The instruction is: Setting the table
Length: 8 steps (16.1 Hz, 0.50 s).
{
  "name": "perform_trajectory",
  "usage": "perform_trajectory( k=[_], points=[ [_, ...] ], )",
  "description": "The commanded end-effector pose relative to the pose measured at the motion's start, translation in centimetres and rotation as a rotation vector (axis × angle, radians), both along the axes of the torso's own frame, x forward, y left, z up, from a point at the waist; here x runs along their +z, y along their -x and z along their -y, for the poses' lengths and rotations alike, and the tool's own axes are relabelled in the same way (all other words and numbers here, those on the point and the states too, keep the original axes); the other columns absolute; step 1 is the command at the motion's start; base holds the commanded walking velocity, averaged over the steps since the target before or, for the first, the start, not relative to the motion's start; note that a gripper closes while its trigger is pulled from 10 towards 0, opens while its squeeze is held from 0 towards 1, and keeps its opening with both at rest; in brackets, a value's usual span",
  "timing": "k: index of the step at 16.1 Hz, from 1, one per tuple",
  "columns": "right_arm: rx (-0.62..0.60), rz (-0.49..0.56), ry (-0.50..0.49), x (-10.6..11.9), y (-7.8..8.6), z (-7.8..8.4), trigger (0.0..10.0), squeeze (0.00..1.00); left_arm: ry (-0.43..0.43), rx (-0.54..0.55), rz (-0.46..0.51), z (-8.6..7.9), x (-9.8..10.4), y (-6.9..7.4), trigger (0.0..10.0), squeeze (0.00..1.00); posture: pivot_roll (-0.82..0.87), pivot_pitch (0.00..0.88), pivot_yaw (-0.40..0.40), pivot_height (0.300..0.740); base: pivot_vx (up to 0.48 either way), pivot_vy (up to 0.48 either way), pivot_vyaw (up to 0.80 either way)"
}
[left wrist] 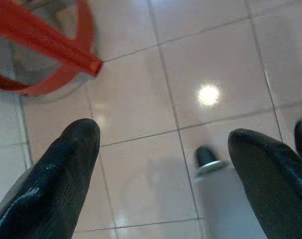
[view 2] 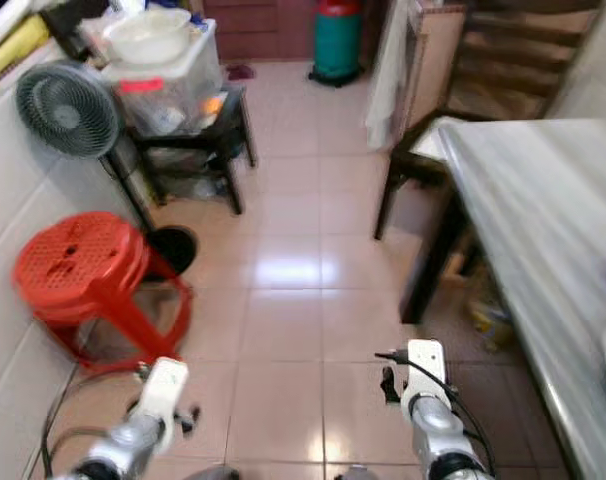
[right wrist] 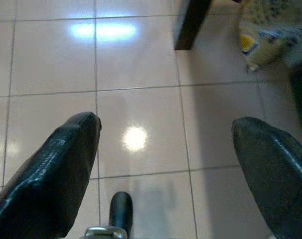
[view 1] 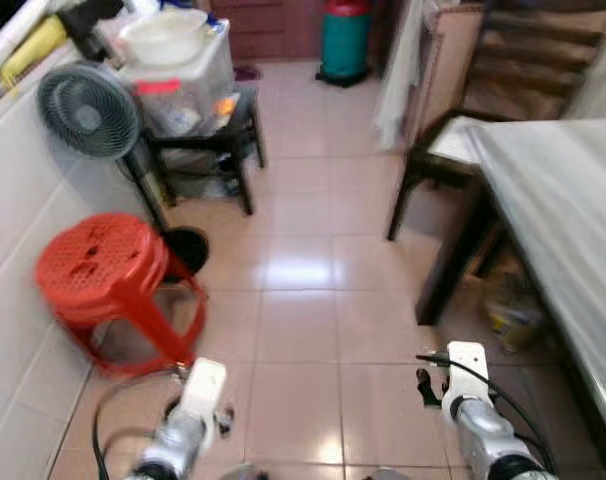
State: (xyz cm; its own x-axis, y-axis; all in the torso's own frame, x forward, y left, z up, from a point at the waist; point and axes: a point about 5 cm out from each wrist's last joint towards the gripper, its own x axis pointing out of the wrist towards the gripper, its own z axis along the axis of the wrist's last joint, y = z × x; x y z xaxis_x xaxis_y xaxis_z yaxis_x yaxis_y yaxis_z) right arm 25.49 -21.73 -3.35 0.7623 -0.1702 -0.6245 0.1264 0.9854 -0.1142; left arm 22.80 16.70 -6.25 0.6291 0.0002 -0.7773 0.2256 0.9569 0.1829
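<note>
Setting: a narrow room with a glossy pale pink tiled floor, seen from the robot's head looking forward and down.
Table: a long table with a pale grey-green cloth runs along the robot's right side; its dark wooden leg stands on the tiles.
Chair: a dark wooden chair stands at the table's far end.
Under the table: a yellow and white plastic bag lies on the floor beside the table leg.
Stool: a red plastic stool with a perforated round seat stands to the robot's left, near the white tiled wall.
Fan: a grey standing fan is just behind the stool.
Storage: a clear plastic box topped by a white bowl sits on a low dark stand.
Far end: a teal and red bin stands on the floor.
Left gripper: hangs low over bare tiles near the stool's leg, black fingers spread wide, holding nothing.
Right gripper: low over bare tiles near the table leg, fingers spread wide, empty.
</note>
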Motion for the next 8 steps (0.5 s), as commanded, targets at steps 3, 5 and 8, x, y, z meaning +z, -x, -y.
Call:
perform_trajectory(
  k=[3, 5, 8],
  points=[
    [-0.009, -0.011, -0.014, -0.28, 0.24, -0.31, 10.0, 0.00, -0.040, 0.012, -0.007, -1.32, 0.00, 0.19, 10.0, 0.00, -0.26, 0.135, 0.049, 0.740, 0.000, 0.480, 0.00],
    [-0.004, -0.010, -0.013, -0.22, 0.15, -0.36, 10.0, 0.00, -0.043, 0.011, -0.007, -1.34, -0.01, 0.20, 10.0, 0.00, -0.26, 0.135, 0.049, 0.740, 0.000, 0.480, 0.00],
    [-0.005, -0.010, -0.013, -0.21, 0.14, -0.31, 10.0, 0.00, -0.048, 0.006, -0.009, -1.37, -0.04, 0.26, 10.0, 0.00, -0.26, 0.134, 0.050, 0.740, 0.000, 0.480, 0.00]
  ],
)
